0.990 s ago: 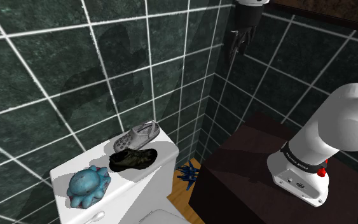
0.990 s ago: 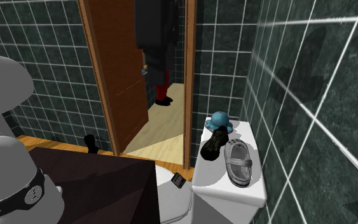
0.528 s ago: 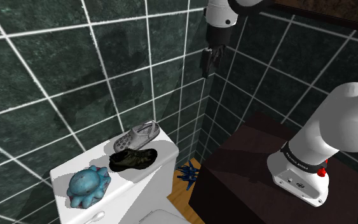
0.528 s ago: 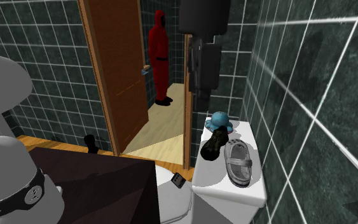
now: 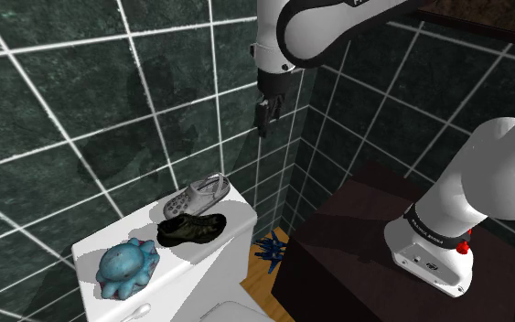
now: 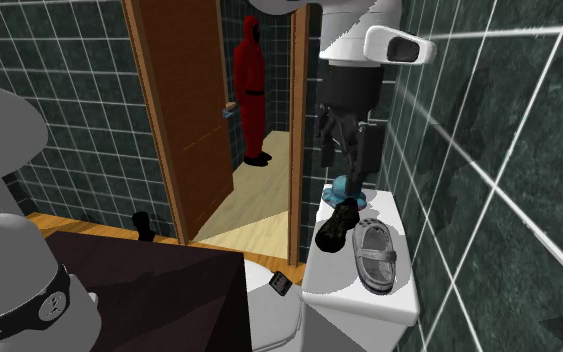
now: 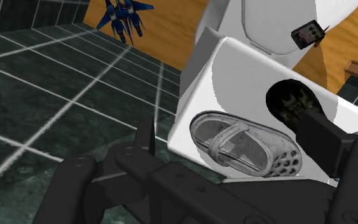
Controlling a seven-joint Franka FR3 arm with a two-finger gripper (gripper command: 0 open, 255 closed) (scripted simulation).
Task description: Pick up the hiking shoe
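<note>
The gripper (image 5: 262, 119) hangs high in front of the dark green tiled wall (image 5: 63, 101), pointing down, released – its black fingers (image 7: 323, 145) stand apart with nothing clasped between them. It is well above the white toilet tank (image 5: 239, 216) and touches nothing there. In the wrist view a grey perforated clog (image 7: 247, 143) shows in the gap between the fingers, far below them. The hiking shoe (image 5: 191, 229), dark olive to black, lies on its sole on the tank lid just beside that clog, on the side away from the wall; in the second exterior view it sits along the tank's left edge, with the clog to its right. Near the shoe's one end, at the tank's far end in that view, sits a blue octopus toy (image 5: 127, 267). Down on the wooden floor (image 7: 171, 28), between the tank and the dark stand (image 5: 356, 247), lies a small blue jet toy (image 5: 269, 250). A little dark box (image 6: 281, 284) rests on the white toilet below the tank. Beyond – through an open wooden door (image 6: 174, 100) – stands a red figure (image 6: 252, 90) on a pale floor
</note>
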